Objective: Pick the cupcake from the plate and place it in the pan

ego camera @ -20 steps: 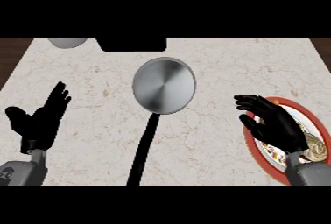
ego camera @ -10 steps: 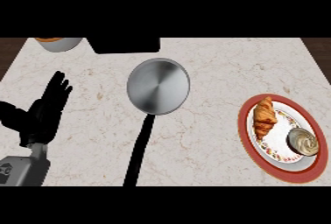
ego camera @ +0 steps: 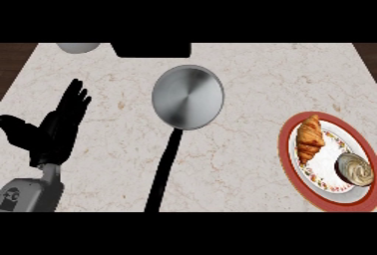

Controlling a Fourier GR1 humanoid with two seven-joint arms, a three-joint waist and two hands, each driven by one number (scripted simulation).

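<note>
Fingers: those of the left hand (ego camera: pixel 55 132) stand straight and spread, pointing away from the robot, thumb out to the side; they grasp nothing.
Left hand: rests open, well to the left of the pan (ego camera: pixel 188 97), above the marble counter (ego camera: pixel 243 149). It plays no part in the pick, and this pose leaves the way to the pan open.
Left forearm: the grey forearm (ego camera: pixel 33 194) comes in from the lower edge, left of the pan's handle (ego camera: pixel 163 172).
Right hand: not in view, so its fingers cannot be told.
Cupcake: the cupcake (ego camera: pixel 355 169) sits on the plate (ego camera: pixel 290 169), well to the right of the pan and nearer the robot, in the plate's near right part. Nothing touches it; the pick is not yet made.
Croissant: a croissant (ego camera: pixel 309 139) lies on the same plate, on the pan's side of the cupcake, apart from it. A reach from the right would likely avoid it.
Pan: bare inside, handle running toward the robot, bowl farther off.
Far edge: a pale bowl (ego camera: pixel 78 47) and a dark block (ego camera: pixel 151 49) sit beyond the pan.
</note>
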